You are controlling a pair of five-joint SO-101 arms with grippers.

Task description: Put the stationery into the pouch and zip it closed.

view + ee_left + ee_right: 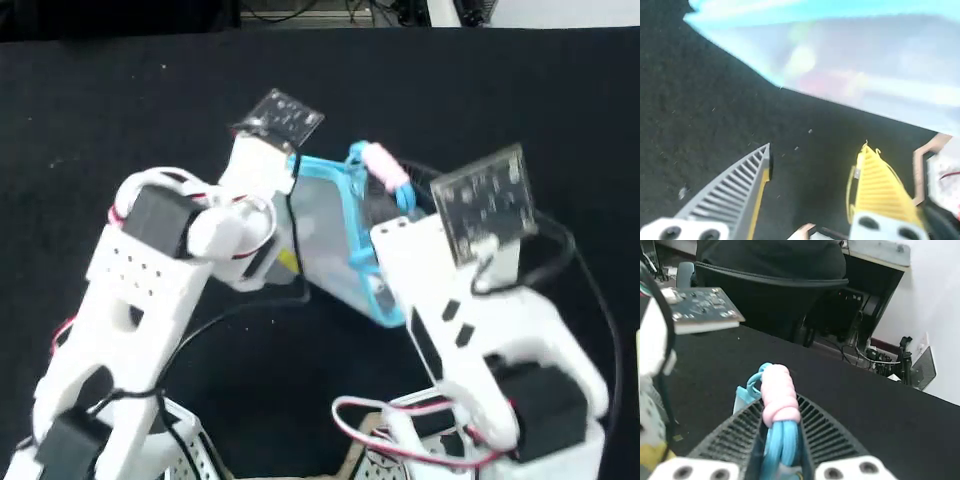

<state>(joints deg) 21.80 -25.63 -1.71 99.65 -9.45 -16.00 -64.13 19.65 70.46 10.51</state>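
Above the black table (500, 90), a translucent pouch (325, 235) with cyan trim hangs between the two arms, a little far of the table's middle. Its cyan edge runs from the far left down toward the near right. The right gripper (781, 412) is pinching the pouch's cyan cord (782, 440). Its dark ribbed fingers (735, 432) are pressed against the cord on both sides, and a pink pull (777, 392) sticks up just past their tips. In the high view this pull sits at the far right corner of the pouch. The left gripper (815, 150) is at the pouch's left side, well above the table. Its jaws are spread, one finger grey (735, 192) and the other yellow (880, 187), with bare table between them, and the tips are near the pouch's edge but apart from it. Through the pouch wall, the left wrist view shows blurred pinkish (835, 82) and yellow-green (800, 60) shapes, too soft to name. Whether the zip is open or closed cannot be told. Each wrist carries a circuit board, one on the left arm (280, 117) and one on the right arm (487, 200). Beyond the table's far edge stands a black chair (770, 285).
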